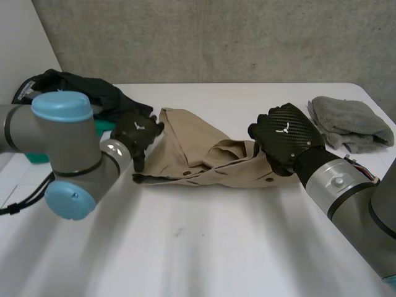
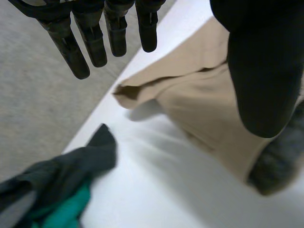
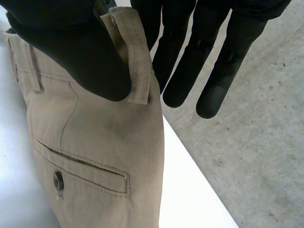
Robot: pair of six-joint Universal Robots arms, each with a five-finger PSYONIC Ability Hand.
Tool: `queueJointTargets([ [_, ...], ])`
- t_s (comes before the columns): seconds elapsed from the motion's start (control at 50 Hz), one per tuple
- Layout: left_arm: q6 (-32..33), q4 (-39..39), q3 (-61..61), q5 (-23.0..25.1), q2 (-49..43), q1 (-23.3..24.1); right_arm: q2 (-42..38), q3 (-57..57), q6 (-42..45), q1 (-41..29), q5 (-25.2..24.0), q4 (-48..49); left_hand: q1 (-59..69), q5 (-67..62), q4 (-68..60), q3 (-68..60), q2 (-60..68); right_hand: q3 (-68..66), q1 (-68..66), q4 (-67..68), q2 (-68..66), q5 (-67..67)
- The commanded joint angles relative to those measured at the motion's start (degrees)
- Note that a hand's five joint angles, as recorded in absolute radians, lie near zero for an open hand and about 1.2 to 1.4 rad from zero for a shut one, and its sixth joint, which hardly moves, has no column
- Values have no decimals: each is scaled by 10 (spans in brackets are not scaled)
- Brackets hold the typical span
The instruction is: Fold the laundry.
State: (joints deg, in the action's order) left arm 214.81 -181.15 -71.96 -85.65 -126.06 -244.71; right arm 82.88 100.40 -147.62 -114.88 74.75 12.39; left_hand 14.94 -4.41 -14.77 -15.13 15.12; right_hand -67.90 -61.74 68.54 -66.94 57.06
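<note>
Trousers: you have one pair of tan trousers (image 1: 198, 151).
Towels: you have one grey towel (image 1: 349, 120).
Dark clothes: you can count one black garment (image 1: 80, 90); you cannot tell whether its heap holds more.
Green clothes: you see one green cloth (image 2: 61, 213) under the black one.
Pocket buttons: you see one button (image 3: 58, 180) at the right wrist.
Hands: you have two, the left hand (image 1: 137, 133) and the right hand (image 1: 286, 139).
Tables: you have one white table (image 1: 204, 247).

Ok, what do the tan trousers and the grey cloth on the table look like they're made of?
The trousers: likely cotton twill, matte; fine diagonal weave, visible stitching. The grey cloth: probably terry or fleece, soft and fuzzy-looking, thick rumpled folds; weave too small to tell.
</note>
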Motion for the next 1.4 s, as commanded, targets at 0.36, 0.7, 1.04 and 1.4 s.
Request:
queueJointTargets([
  [0.36, -68, -2, -41, 6, -33, 12, 48, -46, -94, -69, 29, -3, 85, -90, -86, -83, 83, -121, -183, 115, -131, 129],
  [0.7, -77, -47, -58, -58, 92, 12, -54, -74, 13, 43, 31, -37, 651, -656, -652, -649, 649, -121, -183, 115, -131, 129],
  [1.04, -113, -118, -14, -152, 146, 268, -277, -338, -107, 42, 5, 318, 651, -656, -652, -649, 649, -121, -183, 115, -131, 129],
  [1.4, -115, -153, 3, -142, 5, 351, -301, -305, -44, 100, 55, 173, 82, -88, -84, -80, 81, 579, 517, -585, 569, -571],
])
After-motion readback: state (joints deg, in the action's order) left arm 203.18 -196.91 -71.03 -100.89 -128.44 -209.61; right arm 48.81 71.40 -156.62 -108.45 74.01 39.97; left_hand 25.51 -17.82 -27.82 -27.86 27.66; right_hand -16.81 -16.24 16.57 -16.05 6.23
